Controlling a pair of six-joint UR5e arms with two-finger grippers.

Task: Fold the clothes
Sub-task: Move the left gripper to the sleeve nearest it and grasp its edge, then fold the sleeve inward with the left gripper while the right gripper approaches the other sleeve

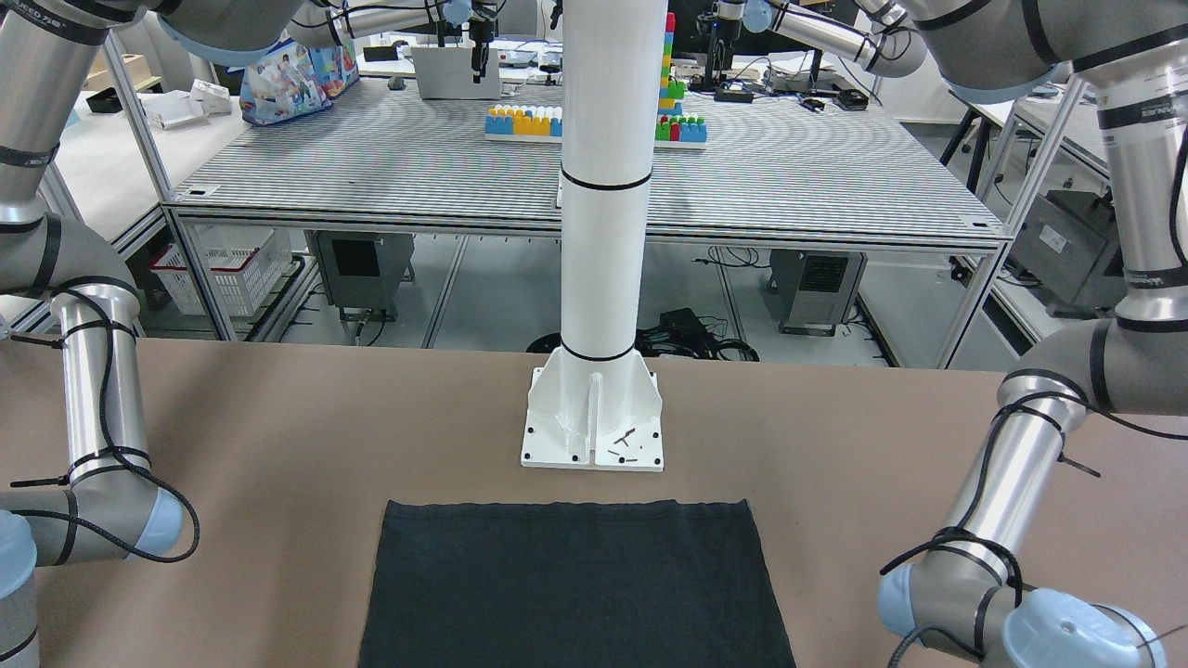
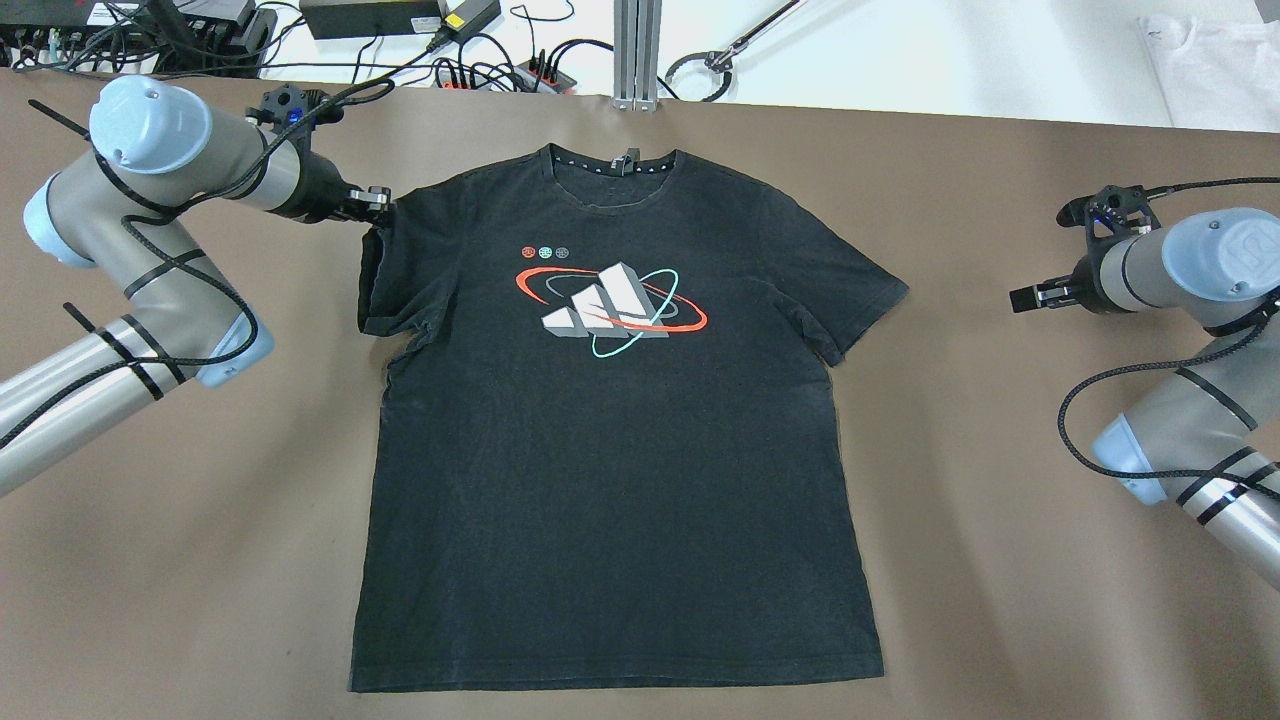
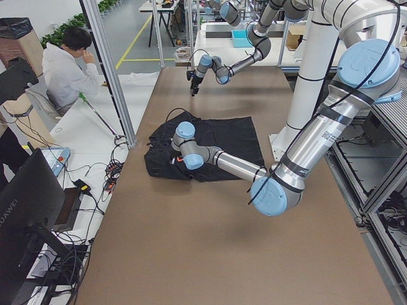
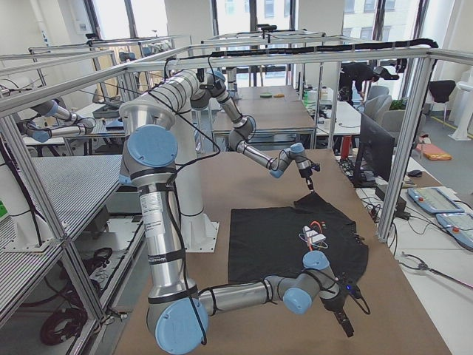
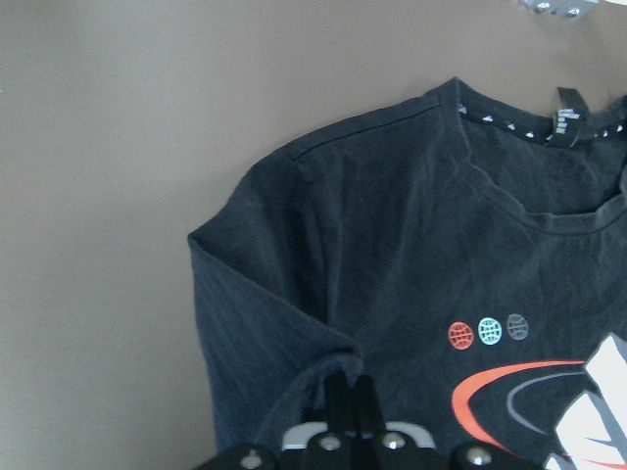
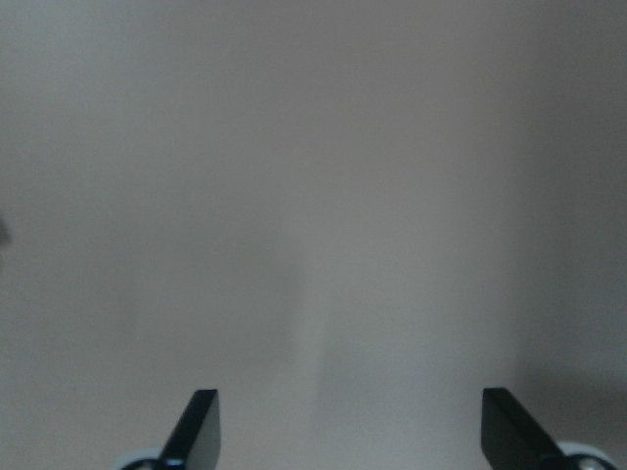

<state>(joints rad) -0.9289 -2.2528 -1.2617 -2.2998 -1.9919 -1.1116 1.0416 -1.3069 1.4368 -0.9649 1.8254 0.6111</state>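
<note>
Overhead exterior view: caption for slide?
Left gripper pinches the sleeve of a flat black printed fabric T-shirt; right gripper open over the brown table.

white pillar [image 1: 601,232] — on brown table [image 1: 278,417] | toy blocks [image 1: 524,122] — far bench | seated person [image 3: 63,70]

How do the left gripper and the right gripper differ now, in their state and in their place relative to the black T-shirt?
The left gripper is shut, pinching a sleeve of the T-shirt; the right gripper is open and empty. The left gripper touches the T-shirt; the right gripper is over bare table, apart from the T-shirt. Both are roughly level with the T-shirt's sleeves.
</note>
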